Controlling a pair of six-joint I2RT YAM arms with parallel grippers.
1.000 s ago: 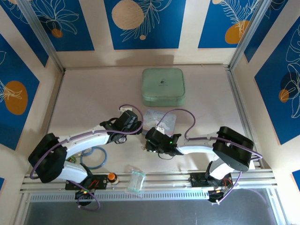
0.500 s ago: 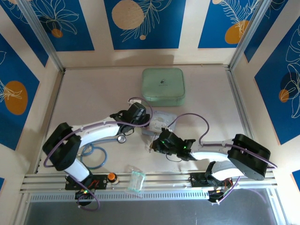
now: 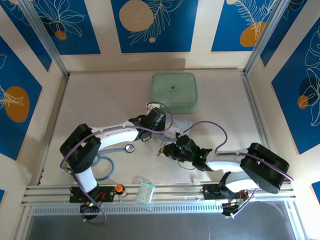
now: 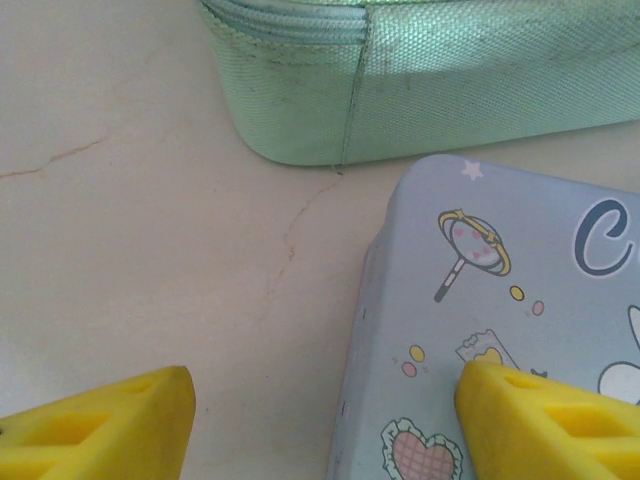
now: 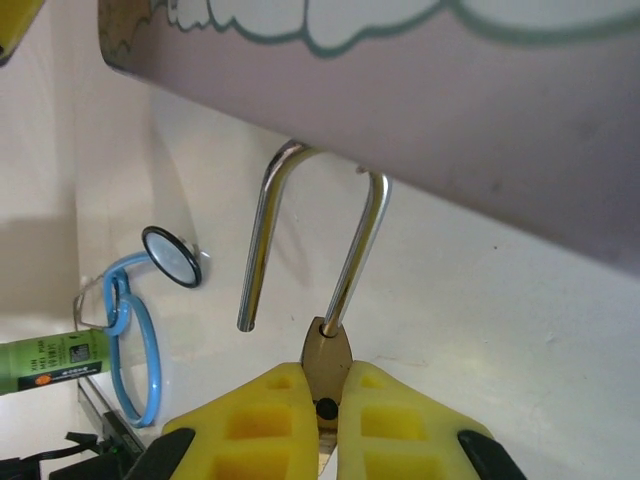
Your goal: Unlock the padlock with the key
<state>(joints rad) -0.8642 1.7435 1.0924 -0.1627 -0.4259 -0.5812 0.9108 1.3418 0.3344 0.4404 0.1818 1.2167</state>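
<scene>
My right gripper [image 5: 326, 376] is shut on the small brass padlock [image 5: 327, 346] and holds it just above the table. Its silver shackle [image 5: 355, 240] reaches up under the edge of the pale blue cartoon tin [image 5: 420, 80], and one leg hangs free of the body. In the top view this gripper [image 3: 166, 150] is just below the tin [image 3: 178, 125]. My left gripper [image 4: 325, 400] is open and straddles the tin's left edge [image 4: 365, 330], with one fingertip [image 4: 520, 415] over the lid and the other over the bare table. The key is hidden.
A mint green zipped case [image 3: 174, 92] lies behind the tin, close in front of the left gripper [image 3: 161, 122]. A stethoscope disc [image 3: 130, 148] and its blue tubing [image 3: 102, 167] lie at the front left. A clear plastic piece [image 3: 146, 193] rests on the front rail.
My left arm has reached right, up to the tin, and its jaws have narrowed somewhat. The right arm has swung outward while its gripper stayed below the tin, closing fully.
</scene>
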